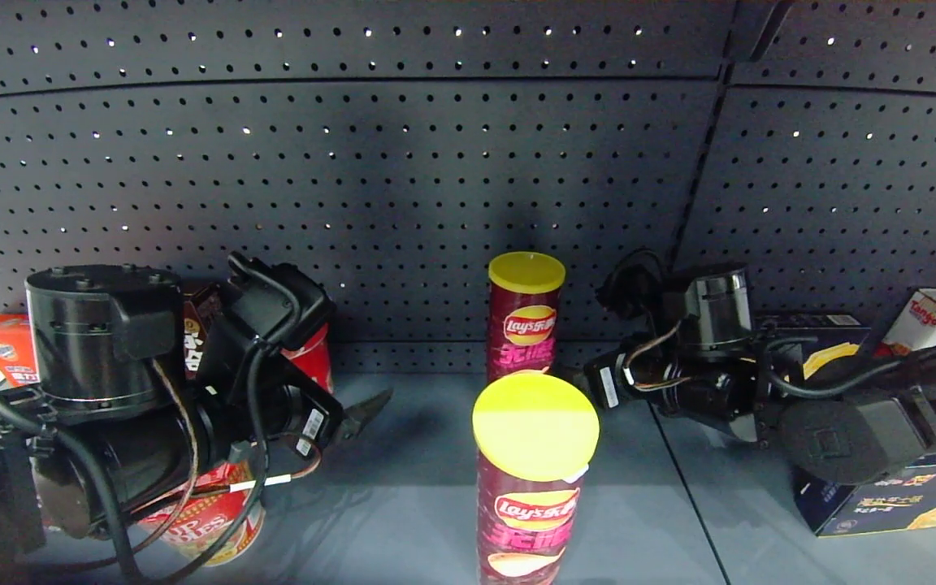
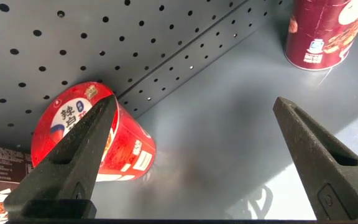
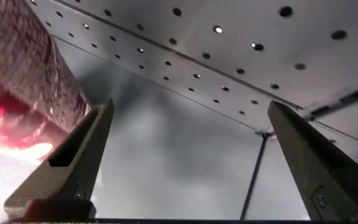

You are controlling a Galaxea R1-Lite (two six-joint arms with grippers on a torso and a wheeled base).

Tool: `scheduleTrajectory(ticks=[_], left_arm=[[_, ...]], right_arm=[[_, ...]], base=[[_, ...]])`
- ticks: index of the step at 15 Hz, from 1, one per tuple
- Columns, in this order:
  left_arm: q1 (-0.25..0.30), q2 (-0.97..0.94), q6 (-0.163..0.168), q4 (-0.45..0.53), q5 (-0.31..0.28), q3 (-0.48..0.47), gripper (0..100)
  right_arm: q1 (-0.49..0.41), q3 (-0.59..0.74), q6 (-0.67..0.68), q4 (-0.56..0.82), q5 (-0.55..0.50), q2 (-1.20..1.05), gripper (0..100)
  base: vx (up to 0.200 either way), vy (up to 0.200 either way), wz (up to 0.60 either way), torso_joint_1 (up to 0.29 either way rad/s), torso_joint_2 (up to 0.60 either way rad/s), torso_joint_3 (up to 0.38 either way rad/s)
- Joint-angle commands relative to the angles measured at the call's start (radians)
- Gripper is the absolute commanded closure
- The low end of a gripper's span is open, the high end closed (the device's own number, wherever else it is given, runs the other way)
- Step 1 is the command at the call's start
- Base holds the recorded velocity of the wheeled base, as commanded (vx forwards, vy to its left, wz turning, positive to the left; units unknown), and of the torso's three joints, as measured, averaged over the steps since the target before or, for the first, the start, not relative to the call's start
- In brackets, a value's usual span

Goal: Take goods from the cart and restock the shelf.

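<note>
near chip can (image 1: 529,520) stands before far chip can (image 1: 523,325) on the shelf (image 1: 403,487), noodle cup (image 1: 214,526) left, boxes (image 1: 894,504) right.

A front chip can (image 1: 535,479) and a rear chip can (image 1: 526,321), both yellow-lidded, stand upright in line on the grey shelf (image 1: 403,496), flanked by the left arm (image 1: 110,390) and right arm (image 1: 720,370). A red noodle cup (image 1: 208,520) sits under the left arm, and boxes (image 1: 899,500) are at the right.
</note>
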Motion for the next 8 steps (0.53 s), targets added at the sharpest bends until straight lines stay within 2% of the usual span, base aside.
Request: scheduleTrajectory(ticks=[1, 8], left_arm=[[0.000, 0.001, 0.000, -0.001, 0.000, 0.000, 0], [0.003, 0.001, -0.002, -0.001, 0.000, 0.002, 0]], right_arm=[[0.006, -0.016, 0.000, -0.001, 0.001, 0.021, 0], [0.044, -0.029, 0.001, -0.019, 0.001, 0.045, 0]], base=[[0.000, 0.000, 0.00, 0.000, 0.00, 0.000], [0.000, 0.000, 0.00, 0.000, 0.00, 0.000]])
